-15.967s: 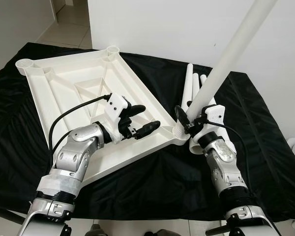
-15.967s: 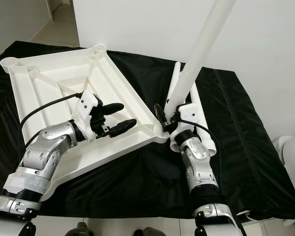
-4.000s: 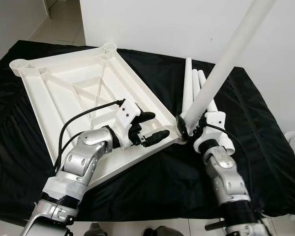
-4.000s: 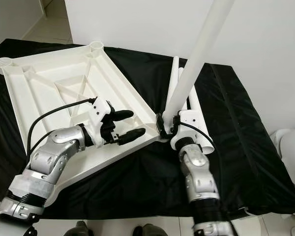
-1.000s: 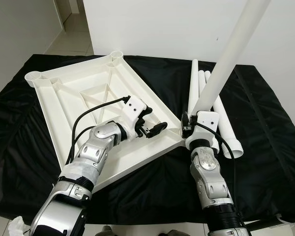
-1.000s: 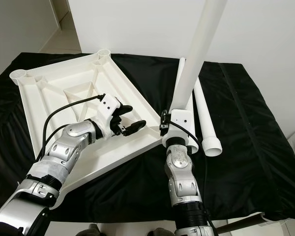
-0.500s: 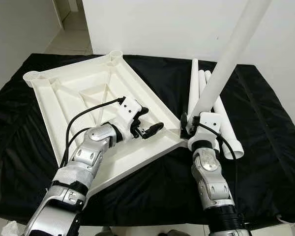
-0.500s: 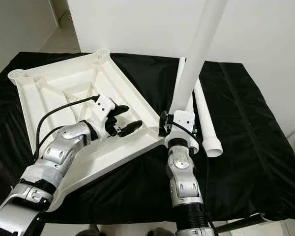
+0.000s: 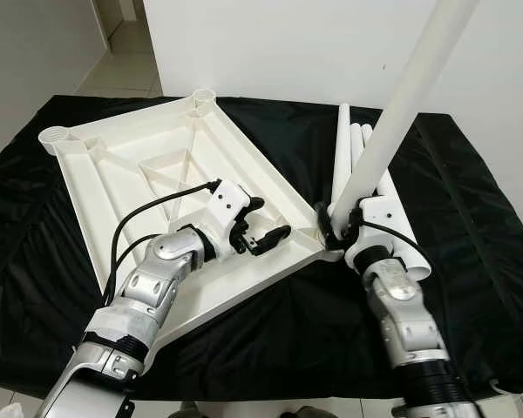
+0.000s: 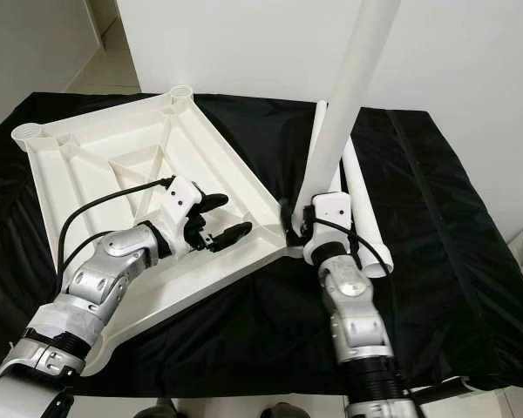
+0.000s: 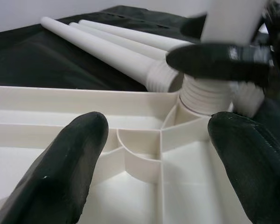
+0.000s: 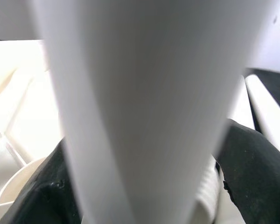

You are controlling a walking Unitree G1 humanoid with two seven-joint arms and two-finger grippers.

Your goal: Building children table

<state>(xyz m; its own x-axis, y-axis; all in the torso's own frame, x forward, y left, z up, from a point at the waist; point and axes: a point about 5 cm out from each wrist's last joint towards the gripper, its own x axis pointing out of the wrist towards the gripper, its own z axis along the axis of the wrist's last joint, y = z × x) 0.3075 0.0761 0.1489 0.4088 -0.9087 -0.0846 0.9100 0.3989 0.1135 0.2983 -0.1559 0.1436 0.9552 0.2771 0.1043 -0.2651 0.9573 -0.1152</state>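
The white table top lies upside down on a black cloth, ribs facing up. My right gripper is shut on a long white leg, which stands nearly upright with its threaded end at the near corner socket. In the right wrist view the leg sits between the black fingers. My left gripper hovers open just above the table top's ribs, close to that same corner, with nothing between its fingers.
Three spare white legs lie side by side on the black cloth behind the right gripper. Two far corners of the table top have open sockets. A white wall stands right behind the table; tiled floor lies to the left.
The view has shifted slightly. My right forearm has swung to the right while still holding the leg at the corner. The left gripper stays open over the table top.
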